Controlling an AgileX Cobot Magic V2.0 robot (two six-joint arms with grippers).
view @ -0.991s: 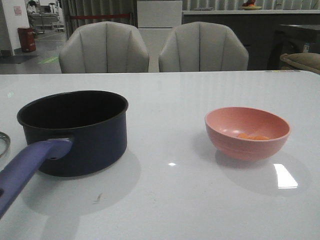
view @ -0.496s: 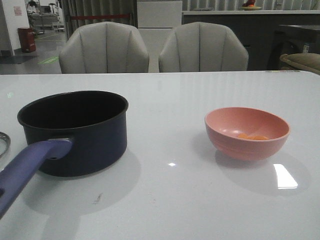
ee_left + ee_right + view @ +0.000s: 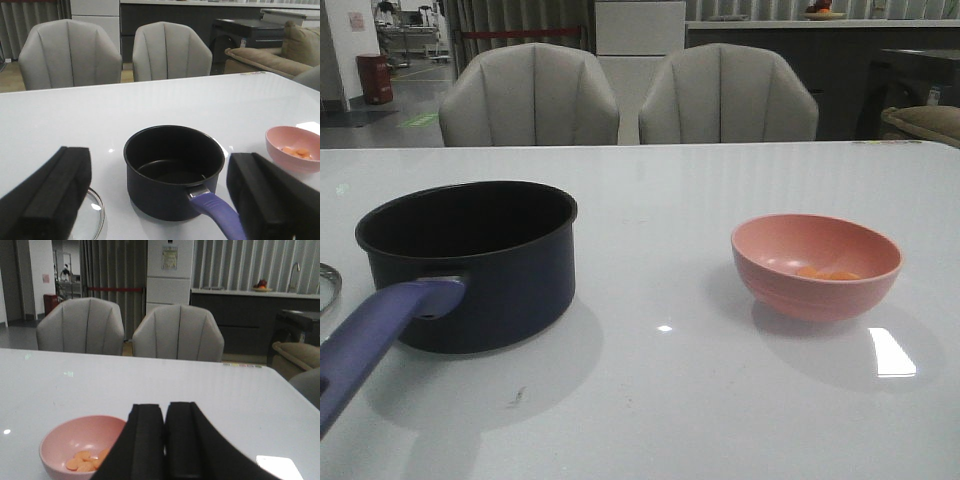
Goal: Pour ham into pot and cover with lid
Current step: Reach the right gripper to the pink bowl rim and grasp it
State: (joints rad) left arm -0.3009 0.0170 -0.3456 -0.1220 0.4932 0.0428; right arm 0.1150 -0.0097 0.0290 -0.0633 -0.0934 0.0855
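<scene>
The dark navy pot [image 3: 470, 262] stands empty on the left of the white table, its purple-blue handle [image 3: 370, 345] pointing toward me. It also shows in the left wrist view [image 3: 172, 170]. The ham [image 3: 827, 273] lies in a pink bowl [image 3: 815, 266] on the right; the right wrist view shows the ham [image 3: 85, 461] too. Only the lid's steel rim [image 3: 328, 285] shows at the left edge; the left wrist view shows the lid [image 3: 92, 217] beside the pot. My left gripper [image 3: 160, 200] is open, empty, short of the pot. My right gripper [image 3: 165, 440] is shut, empty, beside the bowl [image 3: 80, 447].
Two grey chairs [image 3: 530, 95] [image 3: 725, 95] stand behind the table's far edge. A sofa arm [image 3: 925, 120] is at the far right. Neither arm shows in the front view.
</scene>
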